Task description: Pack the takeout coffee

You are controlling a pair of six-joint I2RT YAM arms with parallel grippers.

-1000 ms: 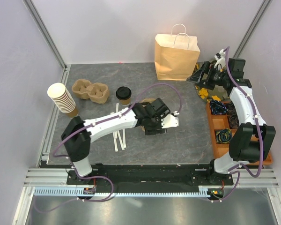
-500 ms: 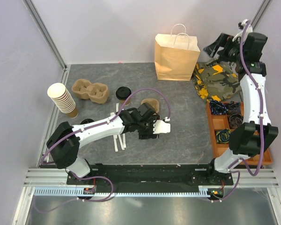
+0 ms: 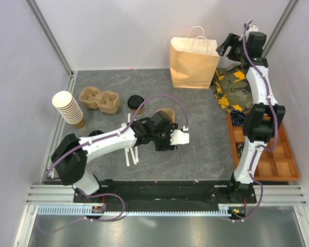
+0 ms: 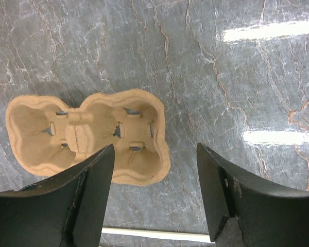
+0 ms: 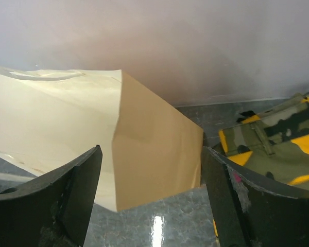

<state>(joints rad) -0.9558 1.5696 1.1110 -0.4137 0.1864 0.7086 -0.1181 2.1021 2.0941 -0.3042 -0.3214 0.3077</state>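
Note:
The takeout coffee [image 3: 136, 103], a small brown cup with a black lid, stands on the table to the right of a two-cup pulp carrier [image 3: 99, 100]. My left gripper [image 3: 163, 135] hangs open over the table's middle, just in front of a second pulp carrier [image 3: 168, 112]. In the left wrist view that carrier [image 4: 92, 134] lies empty, with the left gripper [image 4: 154, 154] above its right edge. My right gripper [image 3: 224, 45] is raised at the back, open, beside the upper right of the paper bag [image 3: 194, 64]. The right wrist view has the right gripper [image 5: 150, 154] facing the bag's side [image 5: 154, 149].
A tall stack of brown cups [image 3: 69, 109] leans at the left. A loose black lid [image 3: 96, 134] and white sticks [image 3: 130, 149] lie near the left arm. A camouflage cloth [image 3: 232, 85] lies right of the bag, with an orange compartment tray [image 3: 278, 154] in front of it.
The right arm has swung up from beside the cloth and come in toward the bag's top right. The left gripper has turned a little in place, baring more of the carrier.

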